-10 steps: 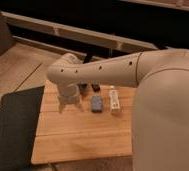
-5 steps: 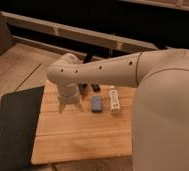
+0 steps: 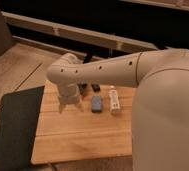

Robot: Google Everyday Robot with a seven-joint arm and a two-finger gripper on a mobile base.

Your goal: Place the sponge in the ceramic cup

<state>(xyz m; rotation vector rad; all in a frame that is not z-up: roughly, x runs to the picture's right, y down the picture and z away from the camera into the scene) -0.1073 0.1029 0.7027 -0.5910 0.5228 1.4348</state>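
claw (image 3: 70,107) hangs beside sponge (image 3: 96,103); board (image 3: 78,140) front free

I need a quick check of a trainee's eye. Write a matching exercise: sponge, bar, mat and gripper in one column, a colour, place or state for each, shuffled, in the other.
Column one
1. sponge
2. bar
3. mat
4. gripper

Column two
A. black, lying left of the board
B. open, over the board, left of the sponge
C. white, right of the sponge
D. blue-grey, between gripper and bar

Pairs: 1-D, 2-C, 3-A, 4-B
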